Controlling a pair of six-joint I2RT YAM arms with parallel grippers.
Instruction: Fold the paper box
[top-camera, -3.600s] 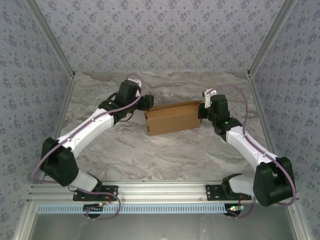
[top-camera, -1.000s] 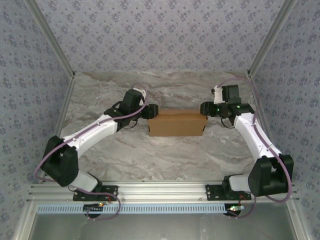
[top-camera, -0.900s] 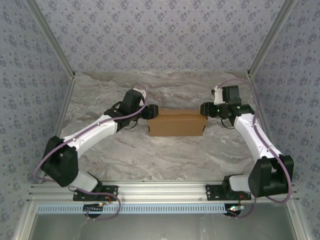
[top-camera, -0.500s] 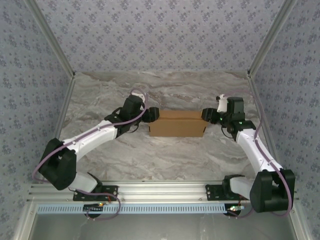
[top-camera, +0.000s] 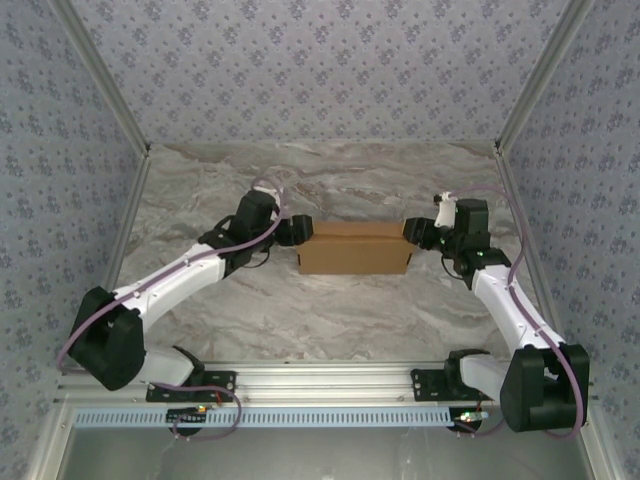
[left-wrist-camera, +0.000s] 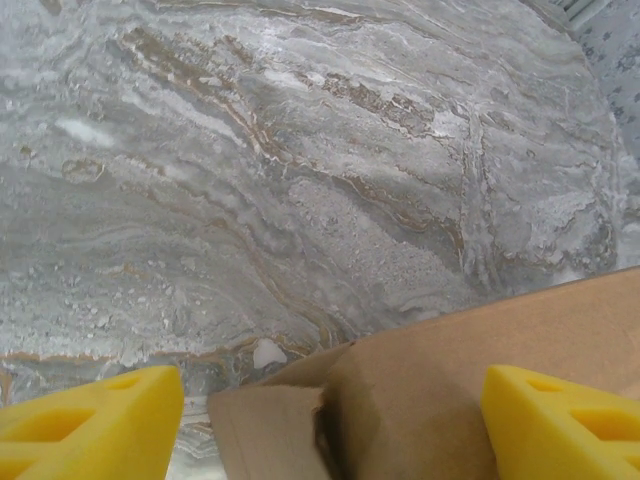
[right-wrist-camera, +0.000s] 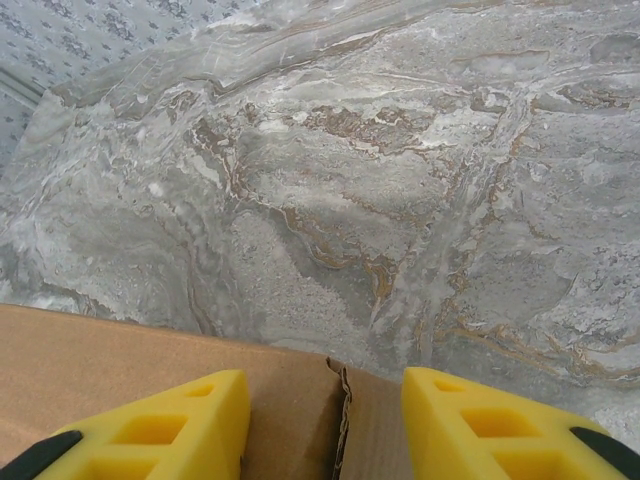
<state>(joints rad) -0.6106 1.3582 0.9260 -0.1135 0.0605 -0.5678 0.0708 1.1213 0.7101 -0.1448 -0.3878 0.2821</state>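
The paper box (top-camera: 353, 250) lies squarer on the worktop (top-camera: 330, 310) than seconds ago. Left pincer (top-camera: 296, 231) and right pincer (top-camera: 413, 232) both stand apart, one at each end. The body looks formed, the end flaps seemingly still untucked.

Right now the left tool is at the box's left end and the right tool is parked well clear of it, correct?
The left tool does sit at the left end of the paper box, but the right tool is at its right end, not clear; the top external view shows it.
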